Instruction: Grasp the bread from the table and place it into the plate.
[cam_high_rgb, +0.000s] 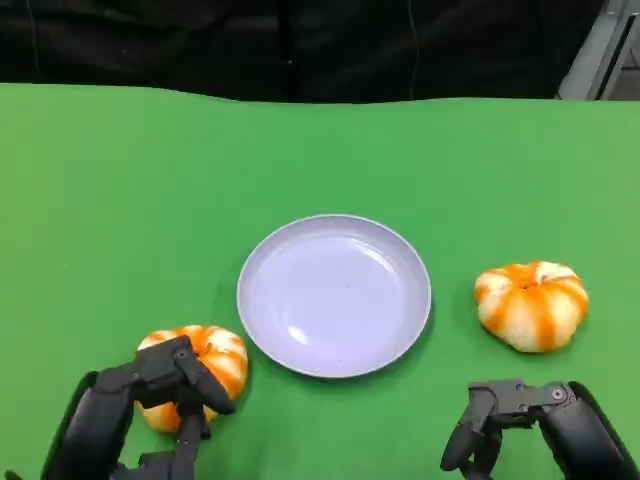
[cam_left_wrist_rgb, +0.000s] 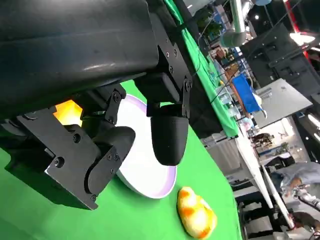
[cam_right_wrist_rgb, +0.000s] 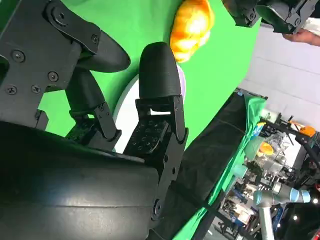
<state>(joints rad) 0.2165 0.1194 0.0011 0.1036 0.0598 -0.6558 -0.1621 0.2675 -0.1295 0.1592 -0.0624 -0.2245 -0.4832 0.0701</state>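
**Left hand over near bread, plate bare, second bread off to the right**

Near edge, head view: black left hand (cam_high_rgb: 150, 400) sits bottom left, fingers (cam_high_rgb: 195, 375) draped over the round orange-and-white striped bread roll (cam_high_rgb: 205, 365). They don't actually clamp it, just hover above. Left wrist view shows only an orange sliver of that roll (cam_left_wrist_rgb: 67, 111) behind the fingers (cam_left_wrist_rgb: 169, 135), which stand apart from each other.

Black right hand (cam_high_rgb: 520, 420) is bottom right, fingers (cam_high_rgb: 480, 425) curled down toward the green surface (cam_high_rgb: 120, 200), nothing in them. They're apart in the right wrist view (cam_right_wrist_rgb: 159, 65), though the hand is nearly shut.

Mid surface: shallow round pale lavender plate (cam_high_rgb: 334, 295), nothing on it. The near roll lies just beside the plate's lower left rim, on the surface, apart from it.

Right of the plate, well apart from the right hand: second striped orange-and-white bread roll (cam_high_rgb: 531, 303), resting on the surface. Same roll shows past the plate (cam_left_wrist_rgb: 150, 170) in the left wrist view (cam_left_wrist_rgb: 196, 214).

Far side: surface edge, then black curtain backdrop (cam_high_rgb: 300, 45).
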